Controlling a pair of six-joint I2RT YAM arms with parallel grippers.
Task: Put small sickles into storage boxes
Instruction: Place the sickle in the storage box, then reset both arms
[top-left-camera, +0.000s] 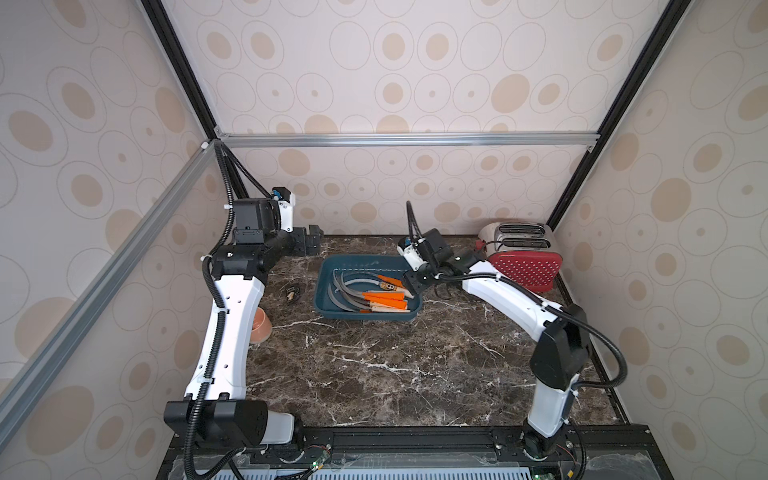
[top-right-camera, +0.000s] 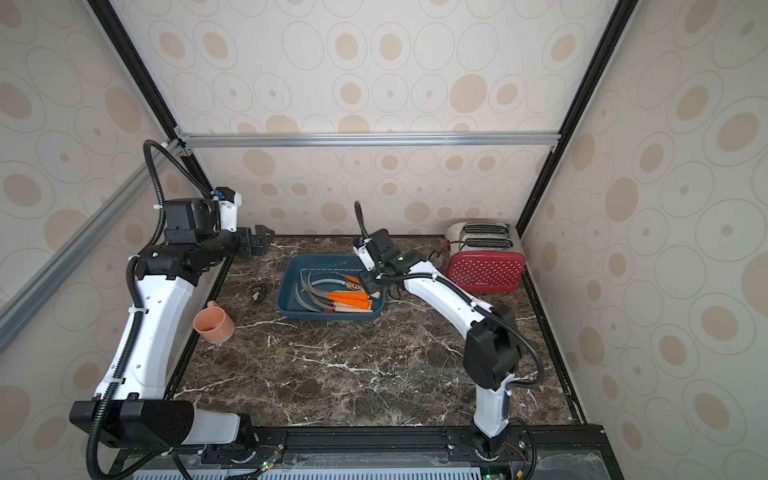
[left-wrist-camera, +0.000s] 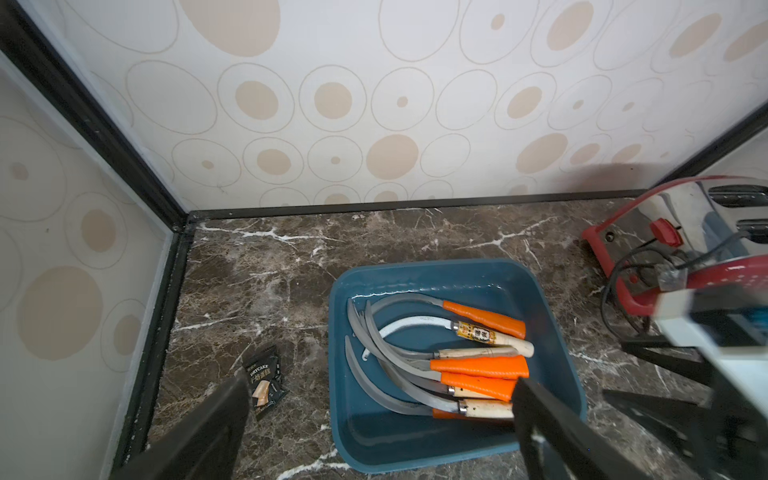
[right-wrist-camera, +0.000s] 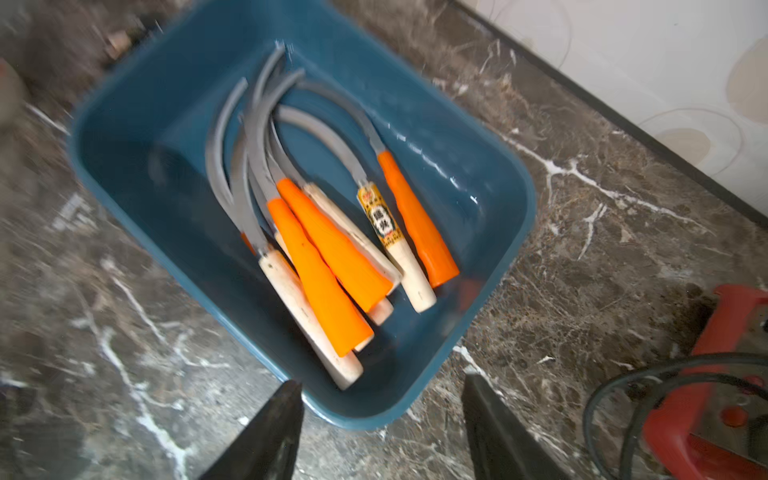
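Note:
The storage box (top-left-camera: 328, 266) is a dark teal tray at the back middle of the marble table, seen in both top views (top-right-camera: 291, 270). Several small sickles (top-left-camera: 382, 297) lie inside it, grey blades curving left, orange and pale wood handles to the right (left-wrist-camera: 478, 368) (right-wrist-camera: 324, 266). My right gripper (top-left-camera: 413, 284) hovers over the box's right end, open, with nothing between its fingers (right-wrist-camera: 382, 384). My left gripper (top-left-camera: 311, 245) hangs high at the back left, away from the box, open and empty (left-wrist-camera: 380, 384).
A red dotted toaster (top-left-camera: 523, 257) stands at the back right, its black cord (right-wrist-camera: 623, 415) close to my right gripper. A small black snack packet (left-wrist-camera: 264, 380) lies left of the box. An orange cup (top-right-camera: 214, 324) stands at the left edge beside my left arm.

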